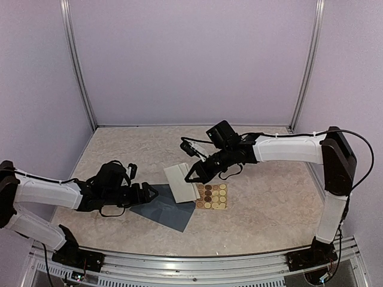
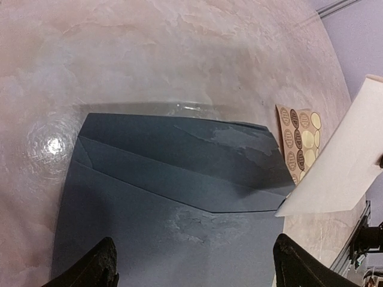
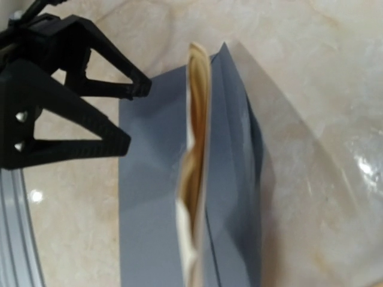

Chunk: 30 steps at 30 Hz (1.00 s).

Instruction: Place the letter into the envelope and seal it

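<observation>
The slate blue-grey envelope (image 1: 169,210) lies flat on the table with its flap open toward the back. It fills the lower middle of the left wrist view (image 2: 179,203). My left gripper (image 1: 149,192) is open, its fingertips (image 2: 102,268) spread wide just over the envelope's left part. My right gripper (image 1: 192,174) is shut on the folded letter (image 1: 181,182) and holds it tilted above the envelope's far right corner. The right wrist view shows the letter (image 3: 195,179) edge-on over the envelope (image 3: 149,203); my own right fingers are out of that frame. The letter's white back shows in the left wrist view (image 2: 344,164).
A tan sheet of round gold and brown stickers (image 1: 212,195) lies just right of the envelope, partly under the letter; it also shows in the left wrist view (image 2: 301,140). Purple walls enclose the marble table (image 1: 257,215). A metal rail runs along the near edge (image 1: 197,266).
</observation>
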{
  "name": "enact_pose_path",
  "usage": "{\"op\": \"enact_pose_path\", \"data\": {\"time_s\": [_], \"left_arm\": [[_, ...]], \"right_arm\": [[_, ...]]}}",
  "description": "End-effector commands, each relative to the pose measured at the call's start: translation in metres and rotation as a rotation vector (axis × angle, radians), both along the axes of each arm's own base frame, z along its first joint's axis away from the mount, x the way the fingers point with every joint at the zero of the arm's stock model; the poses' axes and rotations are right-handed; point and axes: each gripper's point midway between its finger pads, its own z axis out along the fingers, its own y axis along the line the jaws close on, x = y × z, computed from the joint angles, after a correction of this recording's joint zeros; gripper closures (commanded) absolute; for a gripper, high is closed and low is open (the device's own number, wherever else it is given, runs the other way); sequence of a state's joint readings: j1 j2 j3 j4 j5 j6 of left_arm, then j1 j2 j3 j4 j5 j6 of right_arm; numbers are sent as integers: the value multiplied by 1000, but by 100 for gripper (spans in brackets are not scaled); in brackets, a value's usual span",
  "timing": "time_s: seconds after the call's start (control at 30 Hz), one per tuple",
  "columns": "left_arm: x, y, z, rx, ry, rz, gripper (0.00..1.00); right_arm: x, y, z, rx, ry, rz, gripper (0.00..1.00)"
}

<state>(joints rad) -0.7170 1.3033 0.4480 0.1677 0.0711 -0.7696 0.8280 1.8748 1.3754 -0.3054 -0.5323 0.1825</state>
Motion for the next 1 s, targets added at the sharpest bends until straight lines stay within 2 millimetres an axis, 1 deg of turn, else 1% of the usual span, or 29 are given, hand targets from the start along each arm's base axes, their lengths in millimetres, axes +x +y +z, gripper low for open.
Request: {"op": "enact_pose_path", "data": {"time_s": [0.0,0.2,0.27,0.4,0.53,0.7,0.83,0.9,0.97], "left_arm": [[5,5,-11,26,-6,-16,15],[11,2,-23,37,-2,-44,15],[13,0,-27,36,-1,-58,15],[18,-5,-39,66,3,-89,15],[23,-13,-41,65,-16,-121,16],[27,-29,-36,10,-35,-157,16],[31,-42,-25,-29,-72,-163,16],[35,-44,-15,-38,-92,-143,16],[37,-38,-9,-30,-92,-105,16]], "right_arm": [[7,5,-13,-52,-5,25,100],[23,4,-34,-139,-9,-24,100],[31,0,-41,-181,-14,-57,100],[36,-10,-56,-252,24,-95,100],[30,-20,-68,-312,73,-108,100],[12,-28,-81,-344,166,-92,100],[2,-29,-85,-334,230,-95,100],[1,-30,-88,-338,245,-105,100],[1,-30,-89,-339,253,-114,100]]}}
